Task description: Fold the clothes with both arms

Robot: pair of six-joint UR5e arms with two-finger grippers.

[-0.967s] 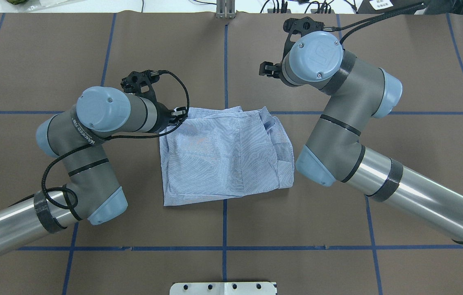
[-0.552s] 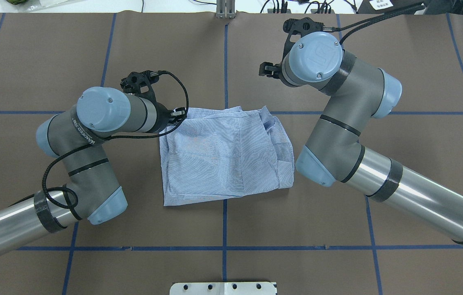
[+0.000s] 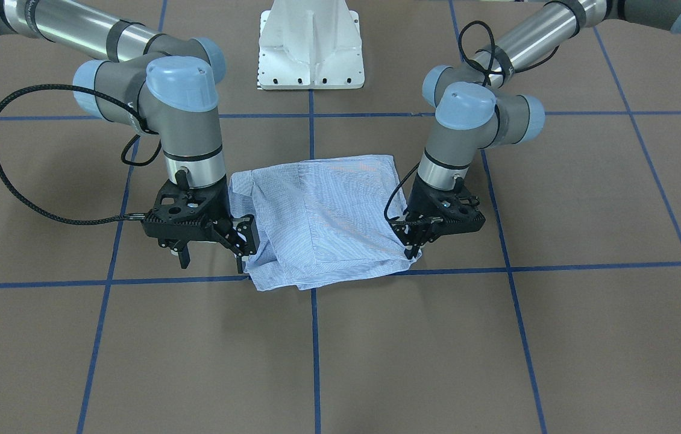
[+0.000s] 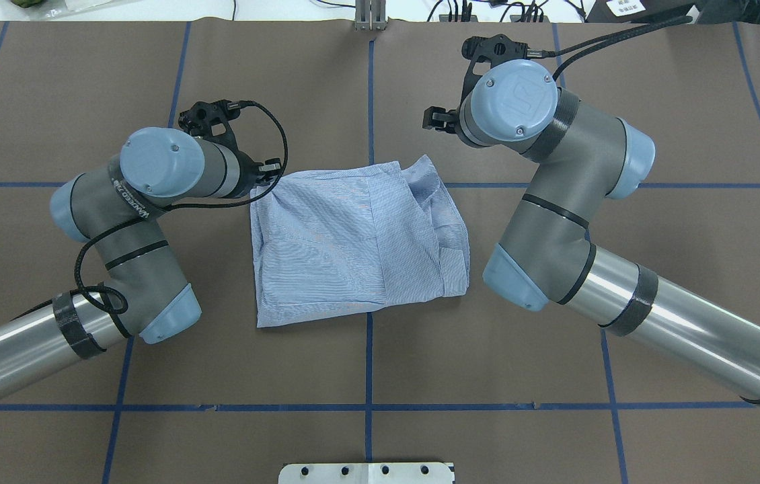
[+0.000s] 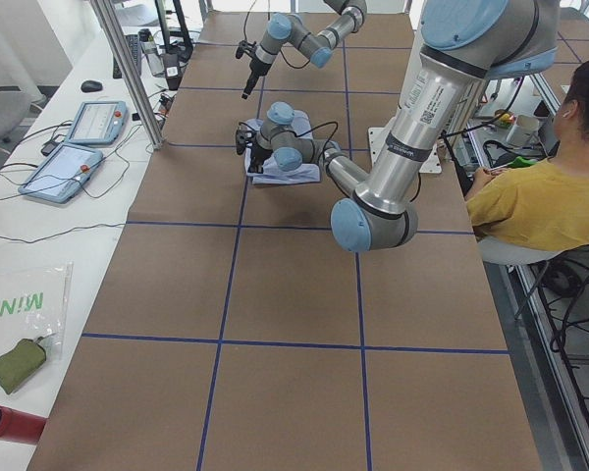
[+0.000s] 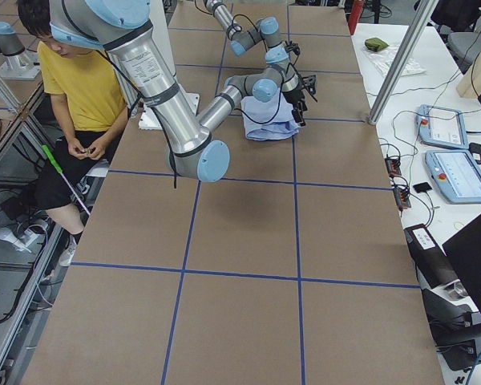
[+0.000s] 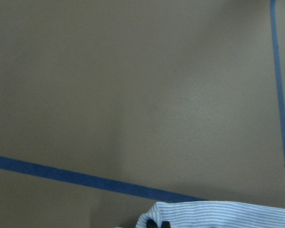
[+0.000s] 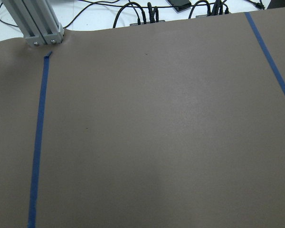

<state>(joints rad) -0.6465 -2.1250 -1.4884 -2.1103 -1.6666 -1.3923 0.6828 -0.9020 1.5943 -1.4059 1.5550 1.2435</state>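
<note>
Shirt [image 3: 328, 223] lies loosely folded into a rough rectangle in the middle of the worktop [image 3: 497, 337], between the two arms, its longer side running from one arm to the other. The left end effector [image 3: 416, 244] has its fingers together, pinched on the cloth's corner farthest from the robot's base on its left side. The fingertips point down at a slant. Above them the wrist leans, and the left arm [image 3: 467, 120] bends back toward the base. The right end effector [image 3: 211, 256] has its fingers spread apart and holds nothing. It hangs pointing down, just beside the matching far corner on the robot's right, with the cloth lying inward from it, toward the other arm. Whether its inner finger touches the edge I cannot tell. The right arm [image 3: 184, 108] stands upright over it. To my eye the coming move turns on this: one far corner is held and the other is free, so the left side must let go of its corner before both can lift away from the cloth
</note>
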